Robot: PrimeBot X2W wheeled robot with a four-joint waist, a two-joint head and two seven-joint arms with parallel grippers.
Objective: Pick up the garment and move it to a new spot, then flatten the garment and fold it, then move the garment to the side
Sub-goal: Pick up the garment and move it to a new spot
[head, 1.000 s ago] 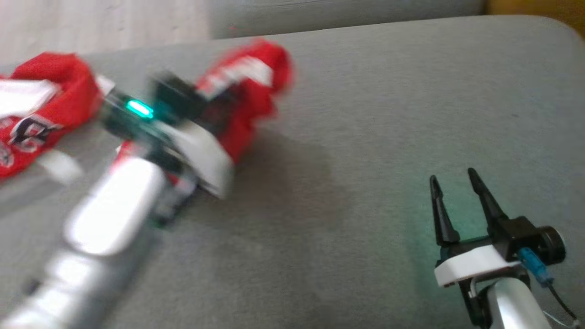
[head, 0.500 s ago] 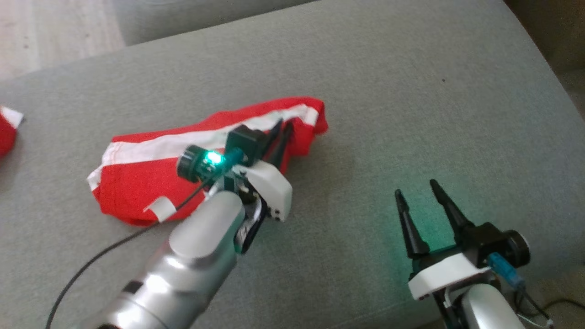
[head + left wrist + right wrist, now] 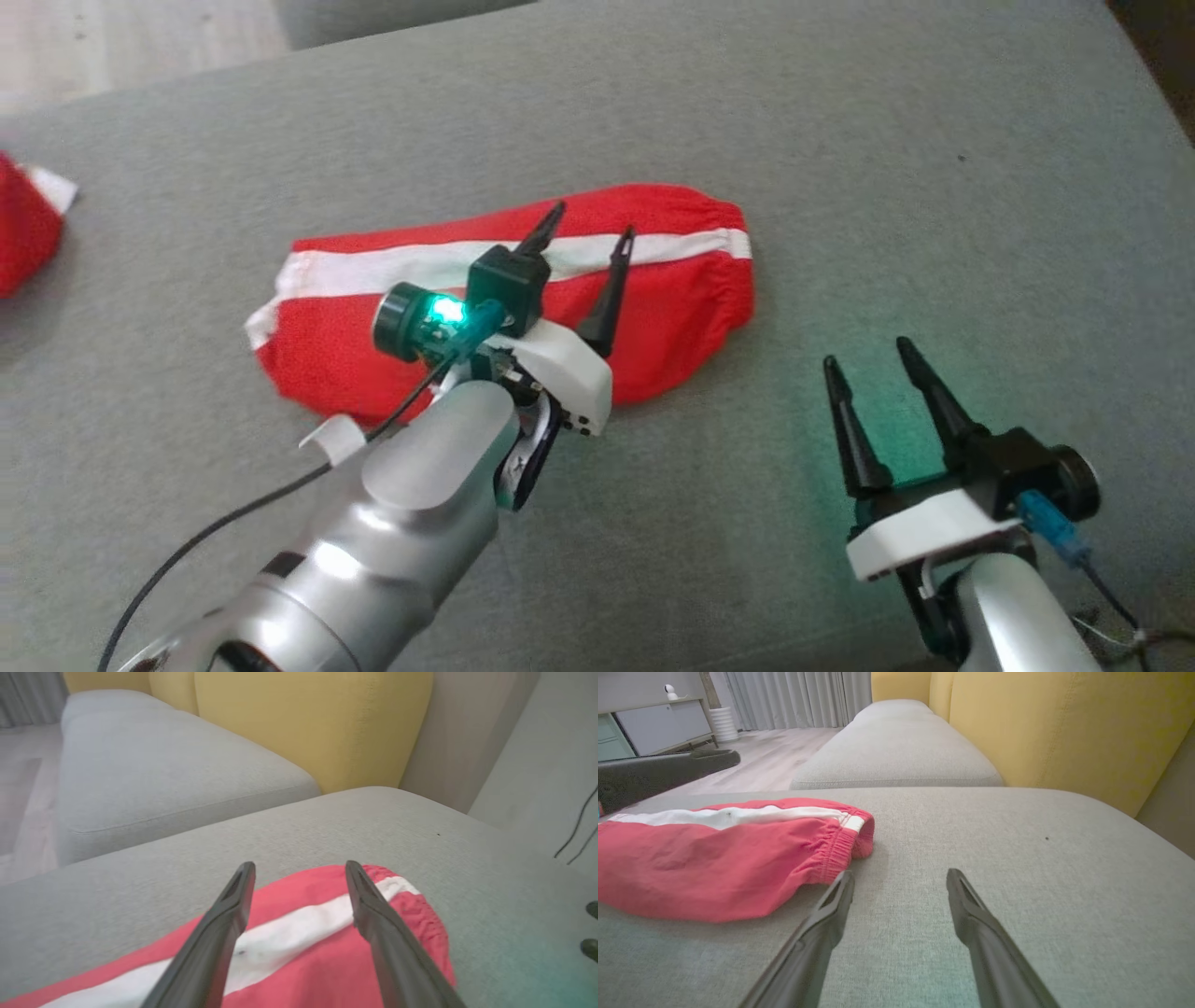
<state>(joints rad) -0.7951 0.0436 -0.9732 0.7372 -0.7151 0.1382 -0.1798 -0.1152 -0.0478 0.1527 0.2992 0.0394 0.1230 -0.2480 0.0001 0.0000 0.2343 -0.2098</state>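
The garment (image 3: pixel 672 280) is a red piece with a white stripe and an elastic waistband, lying folded and flat on the grey couch cushion (image 3: pixel 840 140). Above its middle my left gripper (image 3: pixel 590 219) hovers open, its fingers spread over the white stripe with nothing between them. In the left wrist view the garment (image 3: pixel 299 933) lies under the left gripper (image 3: pixel 299 864). My right gripper (image 3: pixel 866 351) stands open over bare cushion to the right of the garment. In the right wrist view the garment (image 3: pixel 724 854) lies to the left of the right gripper (image 3: pixel 900 873).
Another red and white piece of cloth (image 3: pixel 28 219) lies at the cushion's far left edge. A yellow backrest (image 3: pixel 1064 732) rises behind the cushion, and a second grey cushion (image 3: pixel 896 751) lies beyond. Pale wood floor (image 3: pixel 121 37) shows at the top left.
My left gripper carried the garment rightward onto the cushion's middle, laid it down and opened, letting it go. The head camera shifted. The right gripper stayed open.
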